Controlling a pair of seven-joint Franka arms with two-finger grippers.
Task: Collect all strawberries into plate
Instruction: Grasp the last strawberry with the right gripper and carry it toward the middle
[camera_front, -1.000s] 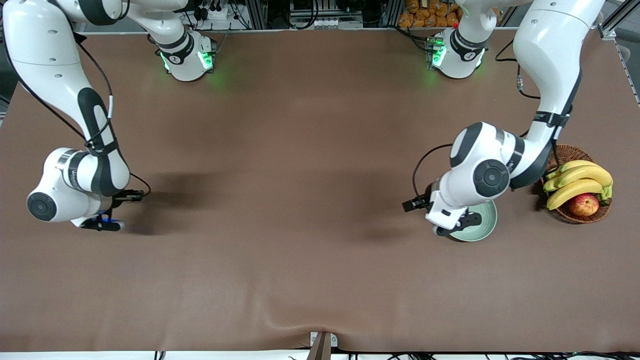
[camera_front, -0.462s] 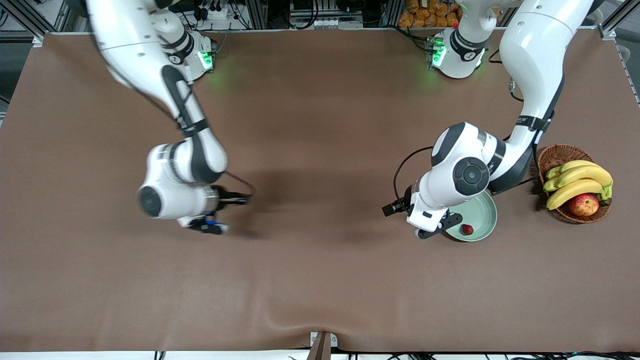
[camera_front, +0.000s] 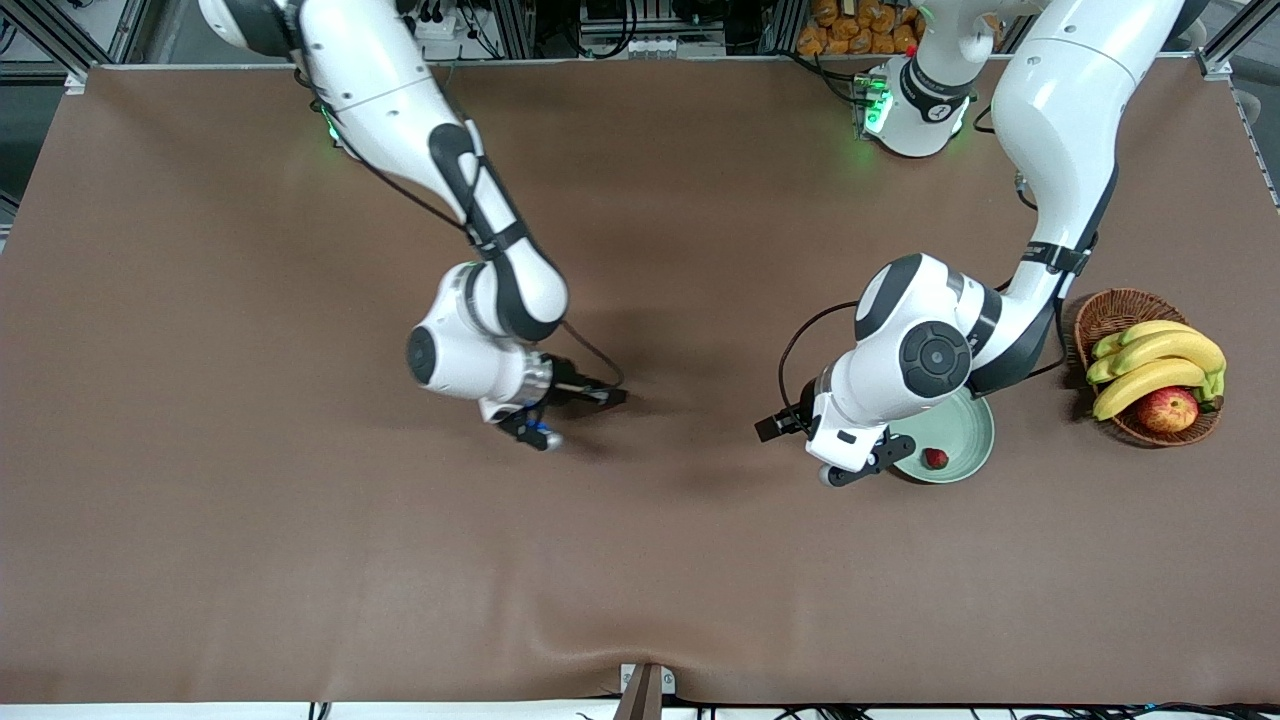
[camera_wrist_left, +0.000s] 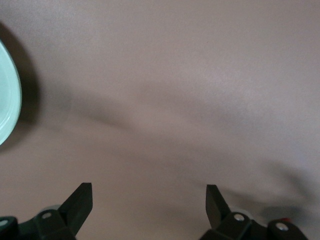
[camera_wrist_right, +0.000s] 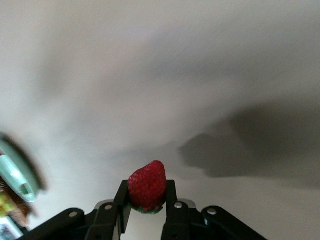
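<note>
The pale mint-green plate lies near the left arm's end of the table, partly under the left arm. One strawberry lies in it. My left gripper is open and empty over the cloth beside the plate's rim, on the side toward the right arm; its wrist view shows the plate's edge. My right gripper is over the middle of the table. It is shut on a second strawberry. The plate's rim shows blurred there. No third strawberry is in view.
A brown wicker basket with bananas and a red-yellow apple stands beside the plate, at the left arm's end of the table. A brown cloth covers the table.
My right arm has swung from its end of the table to the middle, toward the plate. My left gripper has moved off the plate, uncovering the strawberry in it.
</note>
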